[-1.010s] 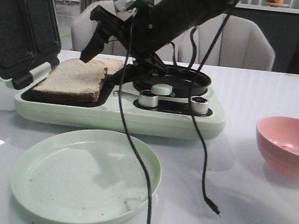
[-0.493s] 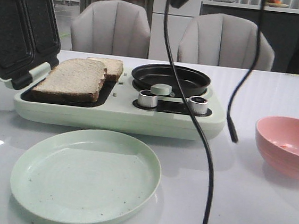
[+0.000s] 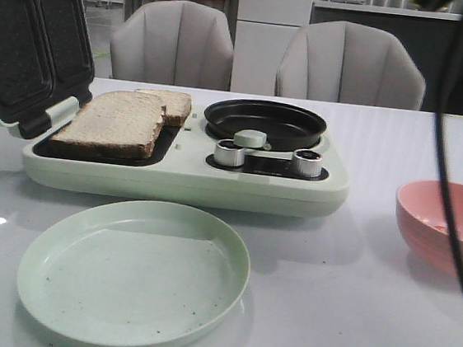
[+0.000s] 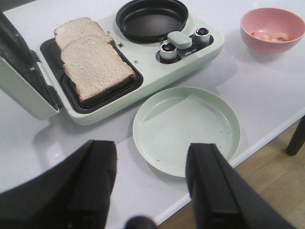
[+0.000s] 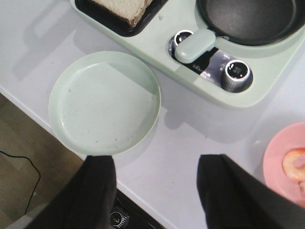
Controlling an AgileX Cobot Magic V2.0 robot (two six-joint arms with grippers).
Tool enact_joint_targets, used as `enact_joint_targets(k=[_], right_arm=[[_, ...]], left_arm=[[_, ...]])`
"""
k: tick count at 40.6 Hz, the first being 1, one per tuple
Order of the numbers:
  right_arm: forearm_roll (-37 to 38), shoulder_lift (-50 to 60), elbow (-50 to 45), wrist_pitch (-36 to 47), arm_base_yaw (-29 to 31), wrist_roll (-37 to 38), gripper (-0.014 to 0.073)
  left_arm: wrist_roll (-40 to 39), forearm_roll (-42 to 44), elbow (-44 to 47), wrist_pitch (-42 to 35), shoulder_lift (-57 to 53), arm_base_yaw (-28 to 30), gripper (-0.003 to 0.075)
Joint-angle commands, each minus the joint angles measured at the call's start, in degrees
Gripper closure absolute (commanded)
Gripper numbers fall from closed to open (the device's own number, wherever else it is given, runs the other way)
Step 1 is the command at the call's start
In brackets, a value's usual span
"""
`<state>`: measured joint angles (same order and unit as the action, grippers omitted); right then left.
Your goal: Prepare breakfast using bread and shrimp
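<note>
Both bread slices (image 4: 95,64) lie in the open sandwich maker (image 4: 143,81), so left jaws (image 4: 151,186) and right jaws (image 5: 155,198) hang released, high above the tabletop (image 4: 267,90), shrimp (image 5: 296,167) beside the right pair.

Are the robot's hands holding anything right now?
No. The left gripper and the right gripper are both open and empty. The bread lies in the sandwich maker.

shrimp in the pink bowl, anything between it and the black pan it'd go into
Nothing visible. The shrimp lie in the pink bowl, and only bare table separates it from the empty black pan. Both grippers, left and right, are open, well above.
</note>
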<state>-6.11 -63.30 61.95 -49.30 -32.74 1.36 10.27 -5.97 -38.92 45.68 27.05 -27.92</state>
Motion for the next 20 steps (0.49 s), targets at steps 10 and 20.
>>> enact_joint_targets(k=[10, 20], right_arm=[[2.5, 19.8, -13.5, 2.7, 0.1, 2.1, 0.0116], [5.3, 30.1, -22.3, 2.1, 0.1, 2.7, 0.0116]], left_arm=[[-0.7, -0.7, -1.4, -4.4, 0.3, -0.4, 0.033], [-0.7, -0.7, -1.4, -4.6, 0.3, -0.4, 0.033]])
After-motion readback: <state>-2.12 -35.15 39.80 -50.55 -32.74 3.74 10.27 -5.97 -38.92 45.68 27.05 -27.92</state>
